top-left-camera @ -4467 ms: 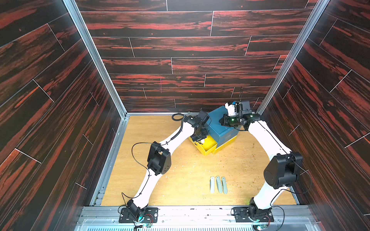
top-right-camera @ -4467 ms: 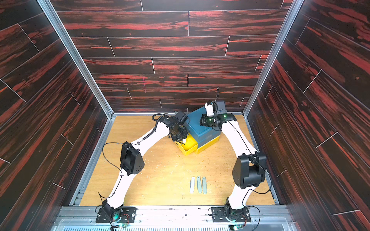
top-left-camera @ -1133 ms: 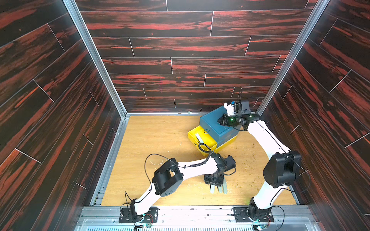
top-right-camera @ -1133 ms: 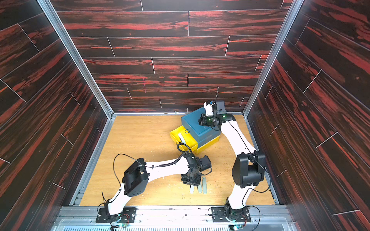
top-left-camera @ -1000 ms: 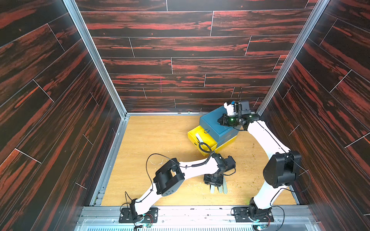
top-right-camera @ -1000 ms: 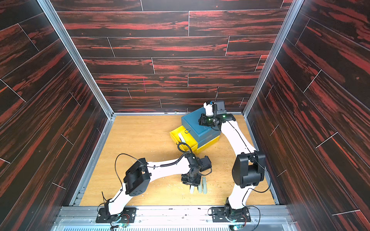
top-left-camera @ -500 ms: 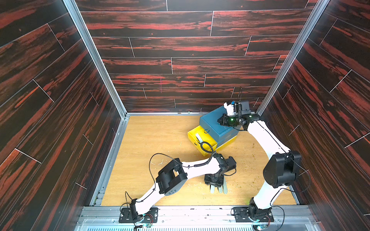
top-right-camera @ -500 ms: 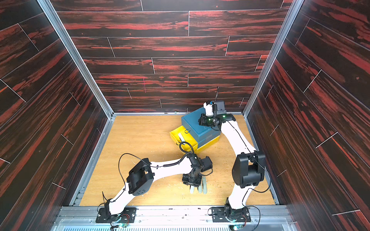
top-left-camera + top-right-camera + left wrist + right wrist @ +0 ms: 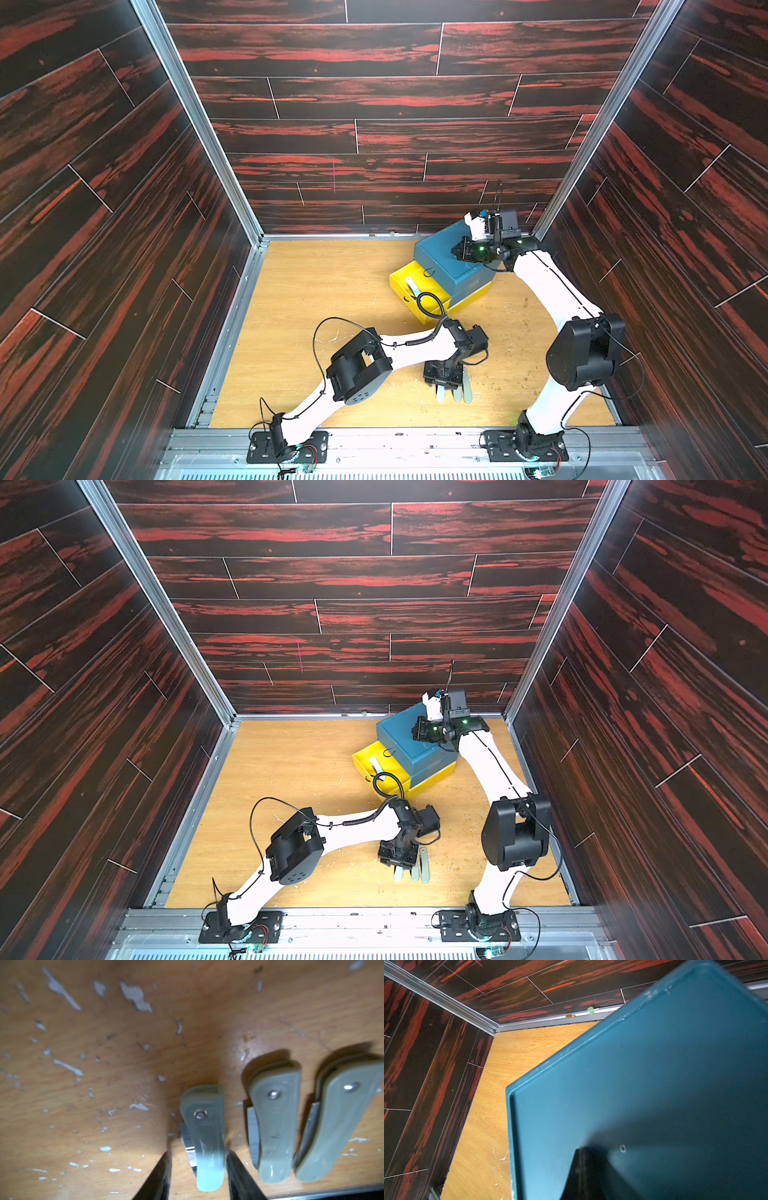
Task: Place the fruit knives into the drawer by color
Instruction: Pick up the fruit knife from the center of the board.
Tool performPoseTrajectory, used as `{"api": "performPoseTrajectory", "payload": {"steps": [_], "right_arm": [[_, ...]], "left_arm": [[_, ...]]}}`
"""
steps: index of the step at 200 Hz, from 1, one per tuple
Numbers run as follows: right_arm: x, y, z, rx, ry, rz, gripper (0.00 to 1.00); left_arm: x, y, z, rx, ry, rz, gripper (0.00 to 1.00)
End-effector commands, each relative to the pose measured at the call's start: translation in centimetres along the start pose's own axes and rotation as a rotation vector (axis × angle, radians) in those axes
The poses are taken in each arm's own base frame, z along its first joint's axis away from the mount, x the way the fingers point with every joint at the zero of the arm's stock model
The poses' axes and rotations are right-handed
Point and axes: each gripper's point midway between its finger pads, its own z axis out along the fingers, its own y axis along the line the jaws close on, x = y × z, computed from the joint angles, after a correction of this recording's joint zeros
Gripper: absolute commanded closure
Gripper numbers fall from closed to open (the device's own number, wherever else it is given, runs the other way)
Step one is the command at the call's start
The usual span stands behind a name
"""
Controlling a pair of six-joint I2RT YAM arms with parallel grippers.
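Three fruit knives lie side by side near the table's front. The leftmost is pale; the other two are grey-green. My left gripper points down, open, its jaws either side of the pale knife with a gap on one side. Another pale knife lies in the open yellow drawer. My right gripper is shut, its tip resting on the blue cabinet top.
The drawer cabinet stands at the back right, turned at an angle, blue above and yellow below. Dark wood-pattern walls close in three sides. The table is worn with pale scratches. The left arm's cable loops over the drawer front.
Since several seconds ago my left arm has swung from the drawer to the front knives. Over the last second only its elbow shifted slightly. The right arm has stayed put.
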Motion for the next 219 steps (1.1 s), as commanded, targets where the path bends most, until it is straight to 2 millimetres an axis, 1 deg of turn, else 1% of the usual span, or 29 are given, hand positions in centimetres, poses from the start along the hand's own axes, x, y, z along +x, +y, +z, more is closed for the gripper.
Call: {"api": "performPoseTrajectory", "payload": {"steps": [1, 48, 75, 102, 159, 192, 219], "right_arm": [[8.2, -3.7, 2.3, 0.111, 0.289, 0.116, 0.97], [8.2, -3.7, 2.3, 0.110, 0.287, 0.115, 0.97], [8.3, -3.7, 2.3, 0.111, 0.289, 0.117, 0.97], [8.3, -3.7, 2.3, 0.111, 0.289, 0.115, 0.97], [8.2, -3.6, 2.3, 0.109, 0.287, 0.117, 0.97], [8.3, -3.7, 2.3, 0.112, 0.289, 0.113, 0.97], [8.5, -3.9, 2.3, 0.118, 0.293, 0.114, 0.97]], "left_arm": [[1.0, 1.0, 0.9, -0.035, 0.064, -0.024, 0.53], [1.2, 0.9, 1.6, -0.035, 0.093, -0.025, 0.53], [1.2, 0.9, 1.8, -0.033, 0.099, -0.026, 0.55], [1.2, 0.9, 1.9, -0.033, 0.105, -0.026, 0.61], [1.3, 1.0, 1.7, -0.033, 0.099, -0.029, 0.83], [1.0, 1.3, 0.8, -0.035, 0.073, -0.031, 0.92], [0.5, 1.7, -0.3, -0.035, 0.036, -0.036, 0.95]]}}
